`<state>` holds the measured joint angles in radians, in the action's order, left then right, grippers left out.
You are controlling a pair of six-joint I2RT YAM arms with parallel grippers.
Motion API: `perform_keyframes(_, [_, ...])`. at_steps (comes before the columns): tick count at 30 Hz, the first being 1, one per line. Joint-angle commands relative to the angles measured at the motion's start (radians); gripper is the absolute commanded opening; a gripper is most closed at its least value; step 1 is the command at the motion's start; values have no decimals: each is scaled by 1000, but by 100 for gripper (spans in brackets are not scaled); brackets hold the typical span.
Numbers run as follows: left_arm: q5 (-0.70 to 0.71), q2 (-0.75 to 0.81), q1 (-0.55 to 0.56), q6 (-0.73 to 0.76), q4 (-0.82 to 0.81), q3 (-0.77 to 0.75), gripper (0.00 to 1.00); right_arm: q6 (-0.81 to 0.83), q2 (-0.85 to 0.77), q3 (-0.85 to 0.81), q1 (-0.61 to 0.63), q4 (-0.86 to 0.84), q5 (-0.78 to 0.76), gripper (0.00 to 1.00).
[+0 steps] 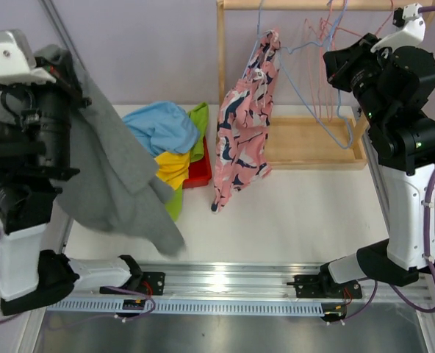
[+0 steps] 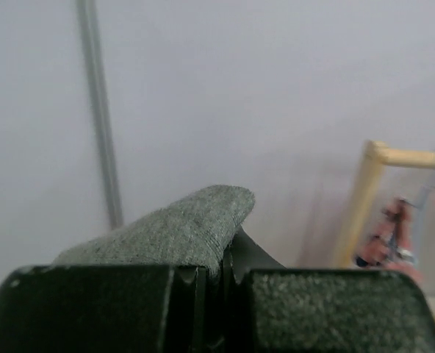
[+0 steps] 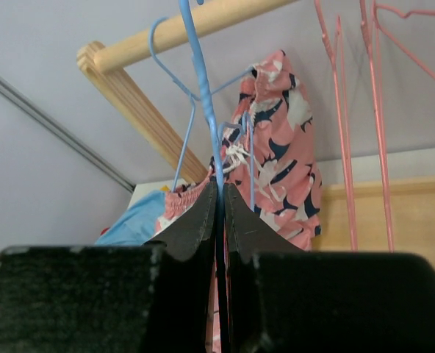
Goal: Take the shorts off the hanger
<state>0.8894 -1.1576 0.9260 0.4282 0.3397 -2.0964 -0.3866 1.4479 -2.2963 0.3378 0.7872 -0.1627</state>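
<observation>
My left gripper [image 2: 228,246], raised at the far left [image 1: 59,66], is shut on the dark grey shorts [image 1: 111,176], which hang from it above the table; a grey fold [image 2: 181,228] sticks up between the fingers. The pink printed shorts [image 1: 243,125] hang on a blue wire hanger [image 1: 295,70] from the wooden rail. My right gripper [image 1: 333,62] is shut on another, empty blue hanger's wire [image 3: 203,95], just right of the pink shorts [image 3: 283,147]. The light blue [image 1: 159,125], yellow [image 1: 172,165] and lime green [image 1: 198,121] shorts lie piled on the table.
A red tray [image 1: 200,173] sits under the pile. The wooden rack has an upright post [image 1: 221,51] and a base tray [image 1: 313,143]. Empty pink wire hangers [image 1: 328,29] hang on the rail beside my right gripper, also in the right wrist view [image 3: 346,110].
</observation>
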Motion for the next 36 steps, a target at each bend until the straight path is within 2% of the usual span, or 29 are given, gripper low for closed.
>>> perform_keyframes(1, [-327, -143, -231, -144, 154, -54, 0, 17, -7, 23, -23, -123, 23, 0])
perform_keyframes(2, [-378, -158, -333, -199, 154, -56, 0, 17, -4, 47, -28, -132, 28, 0])
perform_keyframes(4, [-496, -246, -462, -264, 186, -83, 0, 20, 5, 69, -39, -157, 43, 0])
perform_keyframes(5, [-542, -285, -499, -317, 205, -170, 0, 20, 11, 77, -43, -161, 48, 0])
perform_keyframes(7, [-613, -421, -551, -348, 243, -229, 0, 18, 31, 83, -52, -170, 64, 0])
perform_keyframes(8, [-648, -474, -587, -370, 260, -345, 0, 15, 35, 92, -60, -175, 69, 0])
perform_keyframes(11, [-716, -611, -653, -426, 291, -421, 0, 14, 46, 112, -63, -203, 81, 0])
perform_keyframes(13, [-731, -634, -662, -451, 256, -392, 0, 15, 54, 130, -66, -220, 86, 0])
perform_keyframes(15, [-715, -599, -662, -456, 198, -198, 1, 17, 63, 144, -69, -230, 91, 0])
perform_keyframes(16, [-702, -570, -662, -462, 159, -148, 7, 15, 68, 156, -69, -242, 94, 0])
perform_keyframes(17, [-686, -536, -664, -474, 66, 68, 15, 15, 72, 159, -69, -247, 98, 0])
perform_keyframes(18, [-669, -466, -664, -479, 18, 140, 28, 15, 84, 161, -71, -252, 100, 0])
perform_keyframes(19, [-643, -403, -665, -492, -64, 321, 91, 12, 98, 163, -72, -258, 104, 0])
perform_keyframes(20, [-630, -402, -668, -505, -88, 366, 99, 12, 98, 159, -72, -263, 106, 0])
perform_keyframes(24, [-604, -288, -673, -554, -103, 533, 100, 12, 158, 111, -72, -275, 109, 0])
perform_keyframes(29, [-661, -2, -670, -600, -183, 804, 99, 48, 278, -90, -83, -204, 81, 0])
perform_keyframes(32, [-665, 94, -670, -592, -183, 879, 99, 34, 315, -170, -97, -195, 81, 0])
perform_keyframes(36, [-665, 108, -670, -577, -159, 898, 99, 14, 299, -132, -121, -242, 74, 0])
